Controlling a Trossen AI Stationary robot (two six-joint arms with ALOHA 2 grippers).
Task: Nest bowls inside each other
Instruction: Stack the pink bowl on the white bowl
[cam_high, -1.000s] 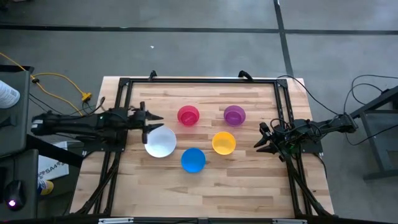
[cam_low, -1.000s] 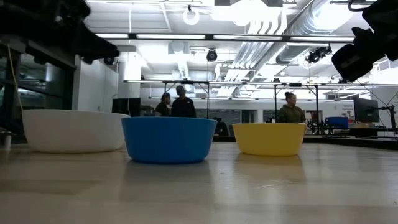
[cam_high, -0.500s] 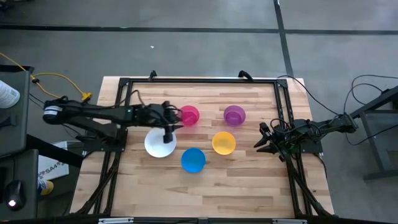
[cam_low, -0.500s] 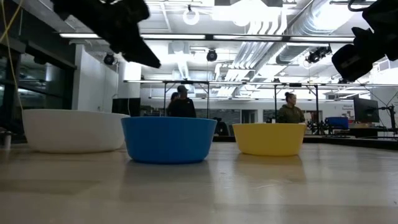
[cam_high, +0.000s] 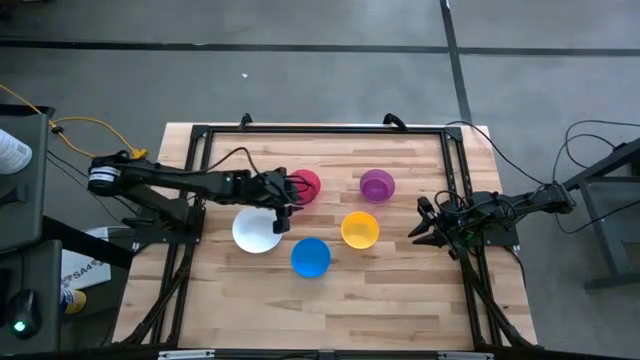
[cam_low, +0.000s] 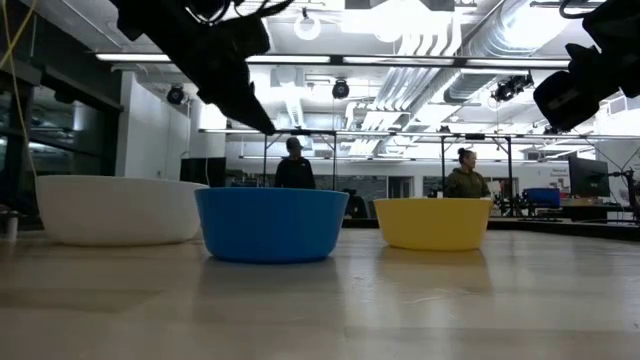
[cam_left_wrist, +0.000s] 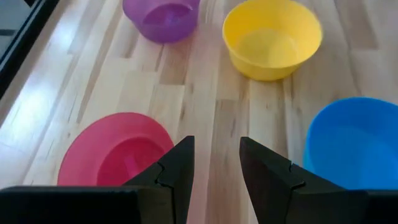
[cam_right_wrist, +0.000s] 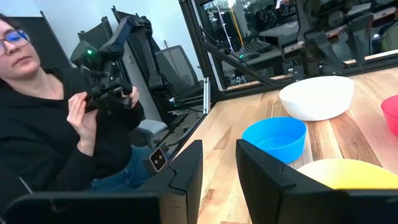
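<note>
five bowls standing apart on the wooden worktop (cam_high: 380, 290), none nested. in the high view: pink bowl (cam_high: 306, 185) and purple bowl (cam_high: 377, 185) in the far row, white bowl (cam_high: 256, 231) and yellow bowl (cam_high: 360, 230) in the middle, blue bowl (cam_high: 311, 257) nearest the front edge, between white and yellow. left gripper (cam_high: 283, 210) stretched out over the worktop, above the gap between pink and white bowls, partly covering the pink rim; fingers apart and empty, seen in the left wrist view with bare wood between the two dark fingers (cam_left_wrist: 177, 171), pink bowl just beside one finger, blue bowl off the other side, purple and yellow farther ahead. right gripper (cam_high: 425, 225) waiting at the right edge of the worktop, near the yellow bowl but not touching; fingers apart with a clear gap in the right wrist view, nothing held. in the low view: white, blue and yellow bowls upright in a row, left arm dark overhead above white and blue, right arm at the upper right corner. beyond the worktop, a seated person in a dark hoodie (cam_right_wrist: 56, 124) with hands on a small control arm; more people (cam_low: 295, 165) standing far back in the room.
</note>
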